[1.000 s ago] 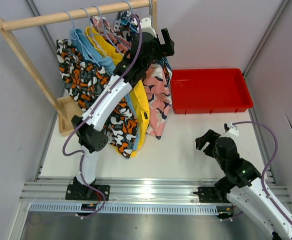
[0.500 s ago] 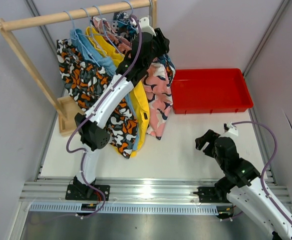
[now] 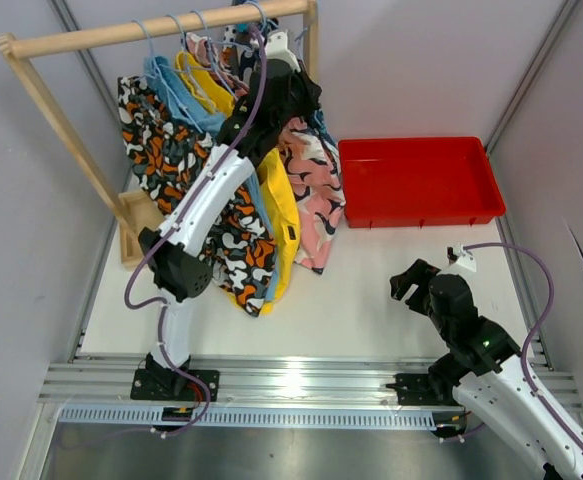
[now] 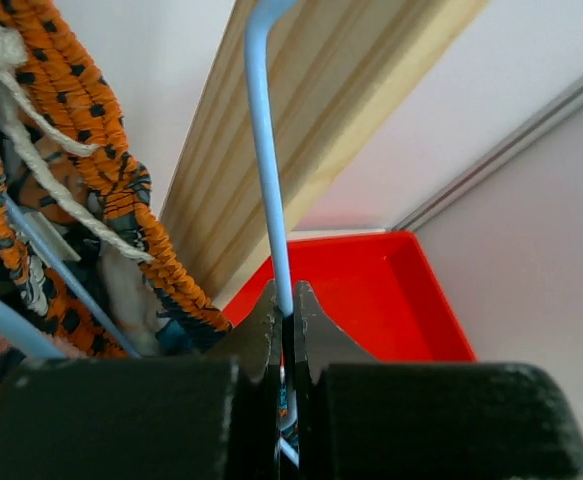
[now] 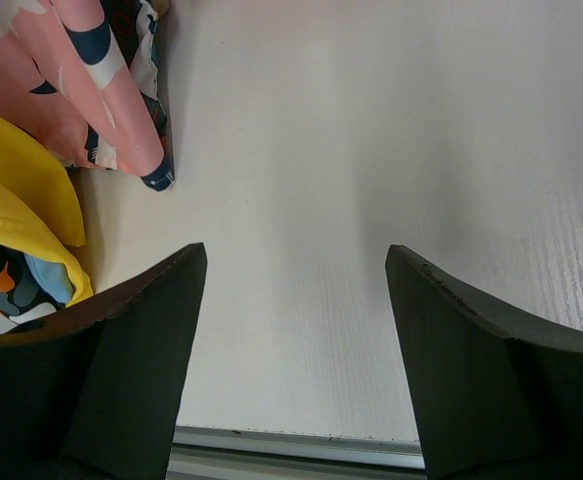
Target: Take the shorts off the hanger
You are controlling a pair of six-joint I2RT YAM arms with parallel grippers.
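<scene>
Five limp cloth shorts [image 3: 281, 215], blotched, plain and patterned, hang bunched from a round wooden rail [image 3: 121, 35]. One glossy red rectangular tray [image 3: 416, 215] lies beside them. My left gripper [image 4: 283, 315] is pinched on a thin blue hanger wire [image 4: 267, 150], closer to the rail than a second ago. My right gripper [image 5: 293, 260] gapes wide, unmoved.

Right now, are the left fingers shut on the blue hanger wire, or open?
Shut on it. In the left wrist view the left fingers press together with the blue hanger wire pinched between their tips.
</scene>
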